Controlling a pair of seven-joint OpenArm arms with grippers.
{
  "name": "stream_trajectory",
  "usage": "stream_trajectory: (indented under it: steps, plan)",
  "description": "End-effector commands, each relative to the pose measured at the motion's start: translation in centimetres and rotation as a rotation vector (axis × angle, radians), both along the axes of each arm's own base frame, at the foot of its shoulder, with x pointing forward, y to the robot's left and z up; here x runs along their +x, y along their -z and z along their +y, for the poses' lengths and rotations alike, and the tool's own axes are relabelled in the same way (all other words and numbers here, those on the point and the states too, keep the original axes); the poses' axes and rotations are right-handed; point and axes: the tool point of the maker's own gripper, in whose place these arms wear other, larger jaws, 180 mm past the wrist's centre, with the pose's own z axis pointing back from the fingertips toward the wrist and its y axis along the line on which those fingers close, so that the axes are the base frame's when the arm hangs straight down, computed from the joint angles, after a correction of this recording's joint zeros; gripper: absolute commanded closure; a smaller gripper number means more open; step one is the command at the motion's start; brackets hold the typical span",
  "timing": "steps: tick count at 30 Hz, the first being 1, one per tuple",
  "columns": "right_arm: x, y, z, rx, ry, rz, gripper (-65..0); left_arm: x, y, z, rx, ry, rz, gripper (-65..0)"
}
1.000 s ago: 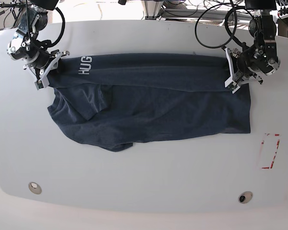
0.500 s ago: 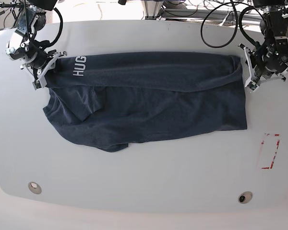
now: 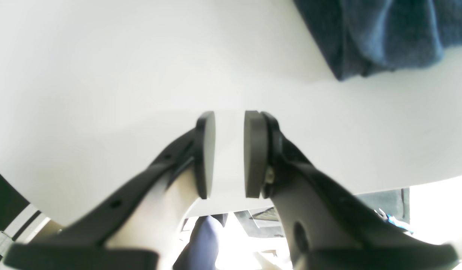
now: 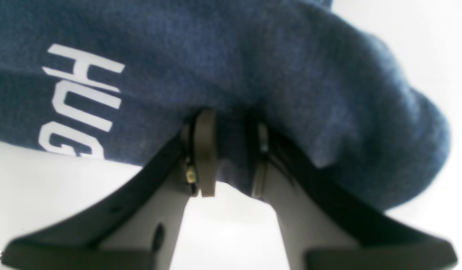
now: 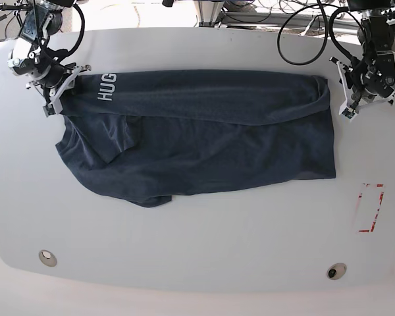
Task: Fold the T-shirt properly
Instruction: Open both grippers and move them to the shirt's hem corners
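Note:
The dark navy T-shirt (image 5: 204, 138) lies flat across the white table (image 5: 197, 250), its top band folded over and the white lettering at its left end. My right gripper (image 5: 62, 92) is at that top-left corner. The right wrist view shows my right gripper (image 4: 231, 116) shut on a fold of the T-shirt (image 4: 253, 56) beside the lettering. My left gripper (image 5: 344, 92) hovers just right of the shirt's right edge, apart from it. In the left wrist view my left gripper (image 3: 229, 120) is narrowly open over bare table, with a corner of the T-shirt (image 3: 384, 33) at the upper right.
A red-outlined rectangle (image 5: 370, 208) is marked on the table at the right. Two round fittings (image 5: 47, 257) (image 5: 336, 270) sit near the front edge. Cables and frame parts run along the back edge.
My left gripper has let go of the shirt's right corner and moved off to the right. The right gripper has dragged the shirt a little leftward and back.

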Motion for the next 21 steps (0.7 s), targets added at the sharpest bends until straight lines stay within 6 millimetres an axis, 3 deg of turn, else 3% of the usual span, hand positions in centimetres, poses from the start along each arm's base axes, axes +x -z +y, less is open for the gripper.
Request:
stream_trajectory:
  steps: [1, 7, 11, 14, 21]
  plan:
    - [-3.6, 0.9, -0.4, -0.085, -0.012, 0.162, -13.8, 1.4, -2.1, 0.2, 0.032, 0.023, -0.07, -10.8]
    - [-0.6, -3.8, 0.9, -0.139, -0.067, 0.024, -13.8, 2.5, -4.5, 0.1, 0.057, 0.021, -0.146, -10.8]
    - [1.6, -6.4, 1.7, -0.151, -0.087, -0.036, -14.7, 4.9, -6.3, 0.0, 0.048, -0.015, -0.225, -10.8]
    - [3.2, -7.9, 1.7, -0.161, -0.092, -0.07, -20.8, 6.2, -7.6, 0.7, 0.041, -0.06, -0.286, -10.8]
    - [7.5, -10.4, 1.2, -0.164, -0.074, -0.171, -46.5, 10.7, -11.6, 0.8, 0.008, -0.115, -0.451, -10.8]
